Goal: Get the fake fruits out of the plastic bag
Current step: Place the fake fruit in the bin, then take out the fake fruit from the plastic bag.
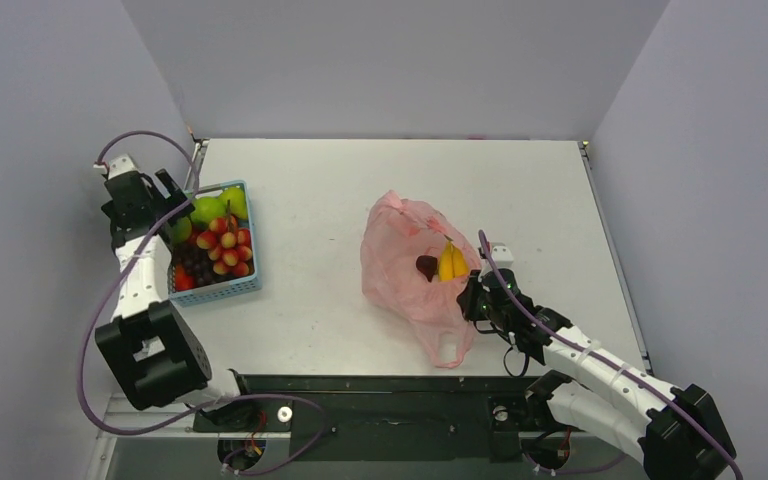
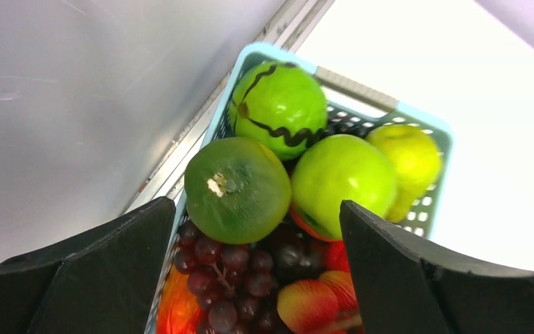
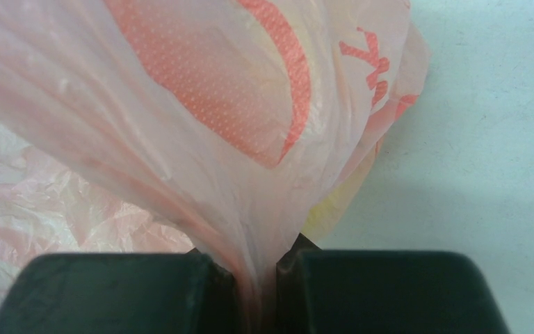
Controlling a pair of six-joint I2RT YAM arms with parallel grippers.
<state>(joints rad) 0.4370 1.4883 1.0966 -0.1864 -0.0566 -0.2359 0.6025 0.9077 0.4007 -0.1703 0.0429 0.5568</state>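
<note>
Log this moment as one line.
left gripper open over blue basket | right gripper shut on pink plastic bag | bananas and dark fruit in bag opening

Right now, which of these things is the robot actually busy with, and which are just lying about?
In the job:
plastic bag, pinched by the right gripper
bananas and a dark fruit showing at its mouth

Lying about:
blue basket of fruit
striped green ball inside it
</note>
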